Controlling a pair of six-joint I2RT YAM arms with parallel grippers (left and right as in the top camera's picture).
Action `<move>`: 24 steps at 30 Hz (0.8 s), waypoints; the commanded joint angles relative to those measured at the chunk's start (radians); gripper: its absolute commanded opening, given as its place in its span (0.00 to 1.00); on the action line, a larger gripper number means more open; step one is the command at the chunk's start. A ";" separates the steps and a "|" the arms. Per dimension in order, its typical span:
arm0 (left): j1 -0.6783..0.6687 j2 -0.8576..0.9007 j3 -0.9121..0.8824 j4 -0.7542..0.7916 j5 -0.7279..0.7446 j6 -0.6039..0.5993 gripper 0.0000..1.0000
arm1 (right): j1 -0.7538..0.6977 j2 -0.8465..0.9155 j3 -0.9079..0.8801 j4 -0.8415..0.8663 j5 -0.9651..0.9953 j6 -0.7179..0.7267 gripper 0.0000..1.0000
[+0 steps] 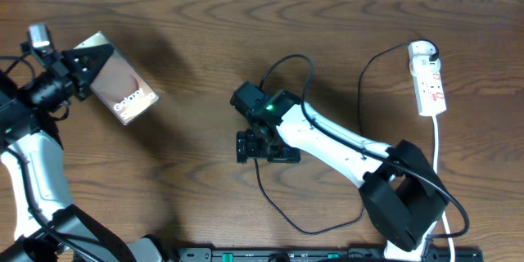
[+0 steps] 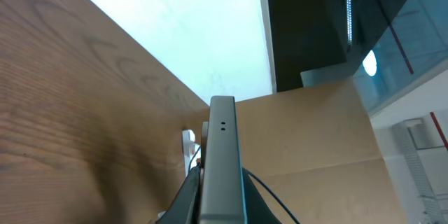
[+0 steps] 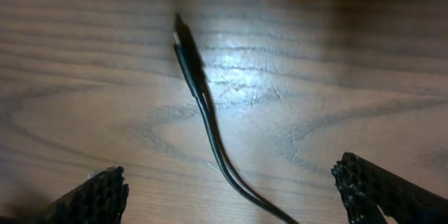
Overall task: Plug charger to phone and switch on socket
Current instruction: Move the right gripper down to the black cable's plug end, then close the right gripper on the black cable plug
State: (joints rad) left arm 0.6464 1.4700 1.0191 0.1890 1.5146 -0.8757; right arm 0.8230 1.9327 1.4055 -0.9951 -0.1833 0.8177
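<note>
The left pincer [image 1: 97,64] is clamped on the phone [image 1: 127,94], gripping it at one end and holding it at the left side of the wooden worktop [image 1: 196,49]. From overhead, the glossy brownish screen faces up at a slant, with the white "Galaxy" lettering near the end away from the pincer. The left wrist view looks along the phone's thin grey edge [image 2: 222,161], which rises between the fingers [image 2: 183,197] with two small dots near its top.

The right pincer [image 1: 250,147] is near the middle of the worktop with its jaws spread wide and nothing between them. In the right wrist view its textured black fingertips [image 3: 98,196] stand at the lower corners. The charger's connector tip [image 3: 183,42] lies flat on the wood ahead of them, touching neither one, and its thin black cable runs back toward the gap.

From overhead, the charger [image 1: 309,232] passes beneath the right arm and runs up to the socket [image 1: 427,82]. The socket lies at the far right, well apart from the phone, with its white cord [image 1: 436,143] trailing toward the near edge.
</note>
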 commanded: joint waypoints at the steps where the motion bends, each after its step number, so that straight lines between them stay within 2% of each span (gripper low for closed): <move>1: 0.005 -0.002 0.003 0.006 0.056 0.035 0.07 | 0.005 -0.002 0.001 -0.001 -0.010 -0.021 0.92; 7: 0.005 -0.002 0.003 0.006 0.055 0.038 0.07 | 0.008 0.006 0.001 -0.002 -0.006 -0.061 0.84; 16: 0.005 -0.002 0.003 0.006 0.056 0.038 0.07 | 0.010 0.087 0.001 0.053 -0.010 -0.107 0.77; 24: 0.005 -0.002 0.003 0.006 0.056 0.057 0.07 | 0.009 0.095 0.001 0.134 0.001 -0.199 0.80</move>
State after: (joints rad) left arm 0.6491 1.4700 1.0195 0.1894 1.5398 -0.8398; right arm 0.8234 2.0266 1.4048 -0.8654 -0.1879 0.6701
